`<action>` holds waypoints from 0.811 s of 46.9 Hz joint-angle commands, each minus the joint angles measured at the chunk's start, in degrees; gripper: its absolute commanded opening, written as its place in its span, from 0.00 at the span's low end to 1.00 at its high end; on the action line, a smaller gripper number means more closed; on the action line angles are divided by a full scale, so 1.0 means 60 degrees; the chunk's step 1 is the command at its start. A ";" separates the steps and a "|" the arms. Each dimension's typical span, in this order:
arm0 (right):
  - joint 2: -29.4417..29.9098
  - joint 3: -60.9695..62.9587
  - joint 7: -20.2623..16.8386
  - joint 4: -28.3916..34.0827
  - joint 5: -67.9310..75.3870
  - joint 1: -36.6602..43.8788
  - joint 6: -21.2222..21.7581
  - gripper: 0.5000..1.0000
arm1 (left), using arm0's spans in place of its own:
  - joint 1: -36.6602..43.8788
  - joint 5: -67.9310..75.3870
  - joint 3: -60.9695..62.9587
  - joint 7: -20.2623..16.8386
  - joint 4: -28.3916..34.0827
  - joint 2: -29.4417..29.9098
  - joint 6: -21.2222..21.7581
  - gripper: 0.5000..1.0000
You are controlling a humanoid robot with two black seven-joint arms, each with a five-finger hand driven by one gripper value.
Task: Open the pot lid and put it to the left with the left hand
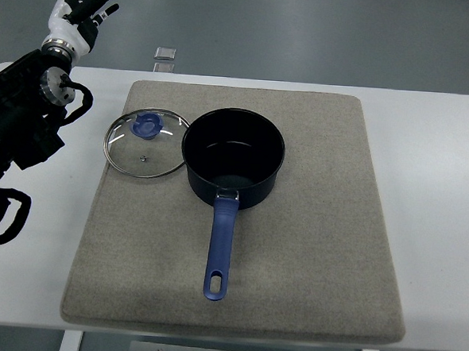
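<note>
A dark blue pot (232, 155) stands uncovered on the grey mat (311, 228), its long blue handle (220, 248) pointing toward the near edge. The glass lid (146, 143) with a blue knob (147, 125) lies flat on the mat just left of the pot, its rim touching or nearly touching the pot's side. My left hand (87, 6) is raised at the top left, well away from the lid, fingers spread and holding nothing. Its black arm (23, 123) enters from the left edge.
The mat covers most of a white table (435, 156). A small clear square object (165, 53) lies beyond the table's far edge. Black cables (1, 217) loop near the left edge.
</note>
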 commanded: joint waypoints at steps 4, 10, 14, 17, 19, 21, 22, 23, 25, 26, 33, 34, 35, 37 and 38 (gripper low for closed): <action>0.0000 0.0000 -0.0004 0.0002 0.0000 0.0000 0.0000 0.83 | -0.0054 -0.0149 -0.0032 -0.0004 0.0012 -0.0008 0.0039 0.59; 0.0000 0.0000 -0.0004 0.0002 0.0000 0.0000 0.0000 0.83 | -0.0083 -0.0340 -0.0032 -0.0004 0.0012 -0.0052 0.0039 0.61; 0.0000 0.0000 -0.0004 0.0002 0.0000 0.0000 0.0000 0.83 | -0.0098 -0.0340 -0.0017 -0.0004 0.0012 -0.0067 0.0054 0.61; 0.0000 0.0000 0.0011 -0.0013 0.0000 0.0000 0.0000 0.83 | -0.0113 -0.0340 -0.0017 -0.0004 0.0012 -0.0067 0.0112 0.61; 0.0000 0.0000 -0.0004 0.0002 0.0000 0.0000 0.0000 0.83 | -0.0127 -0.0340 -0.0017 -0.0004 0.0012 -0.0067 0.0229 0.61; 0.0000 0.0000 -0.0004 -0.0013 0.0000 0.0000 0.0000 0.83 | -0.0127 -0.0325 -0.0003 -0.0004 -0.0002 -0.0067 0.0375 0.61; 0.0000 0.0000 -0.0004 0.0002 0.0000 0.0000 0.0000 0.83 | -0.0127 -0.0325 -0.0003 -0.0004 -0.0002 -0.0067 0.0434 0.62; 0.0000 0.0000 -0.0004 0.0002 0.0000 0.0000 0.0000 0.83 | -0.0127 -0.0325 -0.0003 -0.0004 -0.0002 -0.0067 0.0463 0.62; 0.0000 0.0000 -0.0004 0.0002 0.0000 0.0000 0.0000 0.83 | -0.0127 -0.0282 0.0041 -0.0004 -0.0002 -0.0067 0.0522 0.62; 0.0000 0.0000 -0.0004 0.0002 0.0000 0.0000 0.0000 0.83 | -0.0127 -0.0281 0.0085 -0.0004 0.0012 -0.0067 0.0566 0.62; 0.0000 0.0000 -0.0004 -0.0013 0.0000 0.0000 0.0000 0.83 | -0.0142 -0.0208 0.0114 0.0142 -0.0002 -0.0081 0.1692 0.62; 0.0000 0.0000 -0.0004 0.0002 0.0000 0.0000 0.0000 0.83 | -0.0142 -0.0208 0.0114 0.0142 -0.0002 -0.0081 0.1796 0.62; 0.0000 0.0000 -0.0004 0.0002 0.0000 0.0000 0.0000 0.83 | -0.0142 -0.0208 0.0114 0.0157 -0.0002 -0.0081 0.1913 0.62; 0.0000 0.0000 -0.0004 0.0002 0.0000 0.0000 0.0000 0.83 | -0.0142 -0.0194 0.0114 0.0201 -0.0002 -0.0081 0.2089 0.62; 0.0000 0.0000 -0.0004 0.0002 0.0000 0.0000 0.0000 0.83 | -0.0142 -0.0194 0.0114 0.0201 -0.0002 -0.0081 0.2133 0.62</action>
